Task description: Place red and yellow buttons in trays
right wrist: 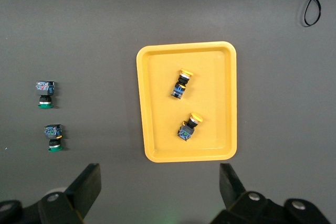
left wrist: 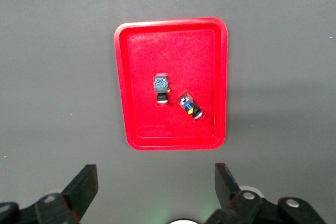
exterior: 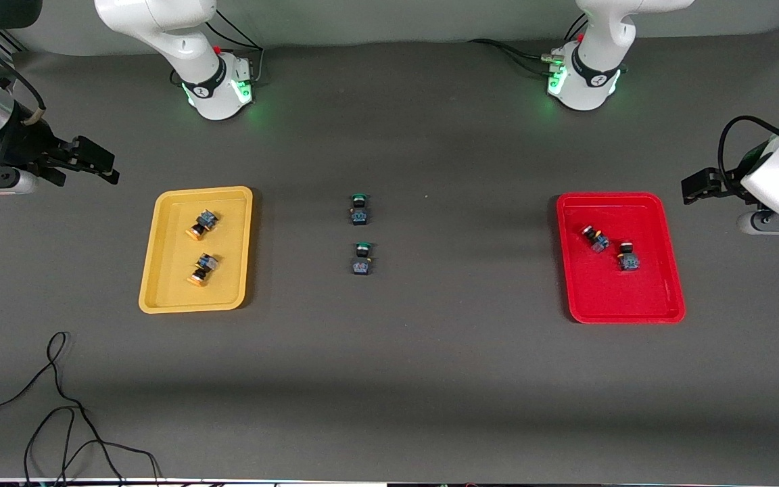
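Two yellow buttons (exterior: 201, 224) (exterior: 202, 269) lie on their sides in the yellow tray (exterior: 227, 230). Two red buttons (exterior: 595, 239) (exterior: 627, 256) lie in the red tray (exterior: 633, 297). My right gripper (exterior: 111, 169) hangs open and empty over the table at the right arm's end, just off the yellow tray (right wrist: 157, 77); its wrist view shows both yellow buttons (right wrist: 180, 85) (right wrist: 189, 128). My left gripper (exterior: 690, 188) hangs open and empty at the left arm's end, just off the red tray (left wrist: 142, 66), with both red buttons (left wrist: 161, 86) (left wrist: 189, 105) in its view.
Two green-capped buttons (exterior: 360, 209) (exterior: 362, 258) sit on the bare table midway between the trays, one nearer the front camera than the other. A loose black cable (exterior: 58, 406) curls on the table near the front edge at the right arm's end.
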`<act>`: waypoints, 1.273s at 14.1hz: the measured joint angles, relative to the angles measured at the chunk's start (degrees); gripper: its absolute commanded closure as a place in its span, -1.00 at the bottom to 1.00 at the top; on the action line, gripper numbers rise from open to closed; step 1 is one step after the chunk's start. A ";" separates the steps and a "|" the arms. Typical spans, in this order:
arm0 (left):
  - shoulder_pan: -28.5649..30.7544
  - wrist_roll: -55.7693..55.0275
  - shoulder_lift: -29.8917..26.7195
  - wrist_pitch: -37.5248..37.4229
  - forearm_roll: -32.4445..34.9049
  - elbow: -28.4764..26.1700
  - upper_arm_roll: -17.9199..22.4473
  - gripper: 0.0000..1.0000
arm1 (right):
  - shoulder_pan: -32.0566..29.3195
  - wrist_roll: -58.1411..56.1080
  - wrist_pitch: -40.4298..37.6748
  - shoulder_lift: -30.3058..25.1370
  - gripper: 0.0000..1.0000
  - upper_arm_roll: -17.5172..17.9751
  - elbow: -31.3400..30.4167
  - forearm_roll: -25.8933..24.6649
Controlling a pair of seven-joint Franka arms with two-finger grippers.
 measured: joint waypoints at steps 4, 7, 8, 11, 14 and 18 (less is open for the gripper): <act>0.23 0.06 0.09 -0.36 0.00 0.47 -0.05 -0.98 | 0.00 0.00 0.00 0.36 -1.00 0.00 0.00 0.00; 0.29 0.07 2.51 -1.18 0.04 0.37 -0.05 -0.98 | 0.00 0.00 -0.18 0.64 -1.00 -0.01 -0.12 0.00; 0.33 0.07 4.68 -1.49 0.04 0.23 -0.05 -0.98 | 0.00 0.00 -0.44 0.70 -1.00 -0.01 -0.30 0.00; 0.86 0.02 15.60 -0.52 0.05 -0.35 -0.06 -0.98 | 0.00 0.00 -0.70 0.73 -1.00 -0.01 -1.60 0.00; 1.94 -0.90 26.11 2.27 -0.08 -0.20 -0.06 -0.96 | 0.00 0.00 -0.10 0.69 -1.00 -0.01 -3.19 0.00; 1.99 -10.49 32.68 3.99 -1.94 -0.41 -0.83 -0.86 | -0.01 0.00 1.20 0.40 -1.00 -0.31 -3.47 0.00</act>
